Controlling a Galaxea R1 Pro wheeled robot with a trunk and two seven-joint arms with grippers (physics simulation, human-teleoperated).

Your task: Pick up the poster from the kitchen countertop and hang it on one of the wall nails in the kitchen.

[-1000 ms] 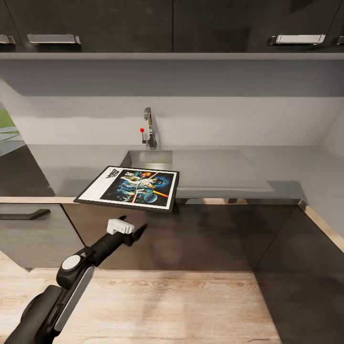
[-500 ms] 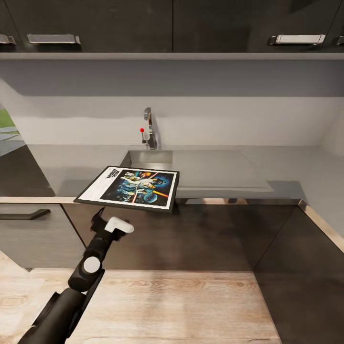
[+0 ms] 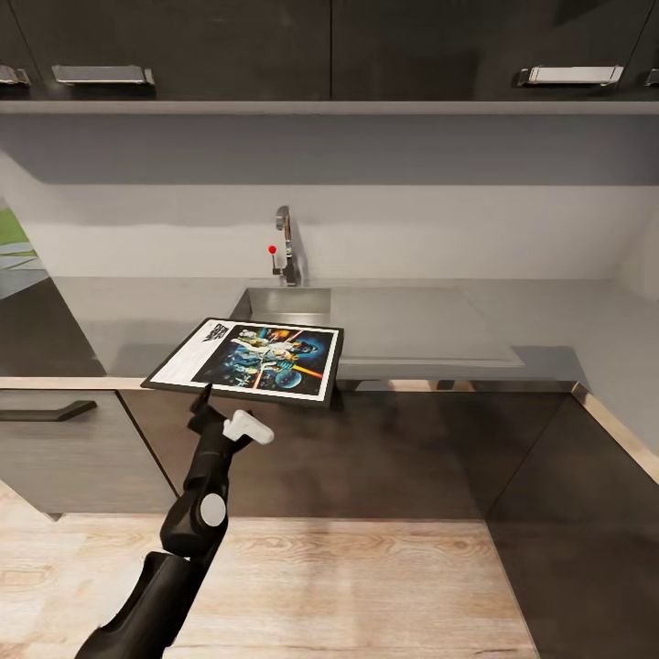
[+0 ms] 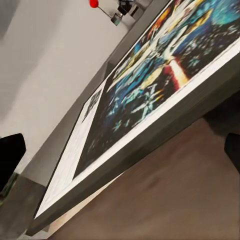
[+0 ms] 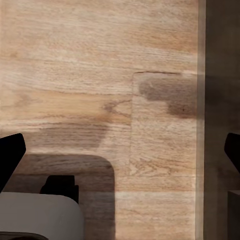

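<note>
The poster (image 3: pixel 249 359) lies flat on the grey kitchen countertop (image 3: pixel 119 316), in front of the sink, with its near edge jutting past the counter's front. My left gripper (image 3: pixel 212 408) sits just below and in front of that near edge, toward the poster's left corner. In the left wrist view the poster (image 4: pixel 150 100) and its black frame fill the space ahead, and the left gripper (image 4: pixel 120 152) is open, one fingertip (image 4: pixel 11 155) at each side of the picture. My right gripper (image 5: pixel 120 155) is open over the wooden floor (image 5: pixel 100 75).
A steel sink (image 3: pixel 286 300) and a tap (image 3: pixel 286 240) with a red knob stand behind the poster. Dark upper cabinets (image 3: pixel 183 46) overhang the counter. Dark lower cabinets (image 3: pixel 384 448) with a handle (image 3: pixel 46 412) front the wooden floor (image 3: pixel 348 586).
My left arm has swung in and its wrist has turned. The gripper has risen from below the counter toward the poster's near edge. The poster has not moved.
</note>
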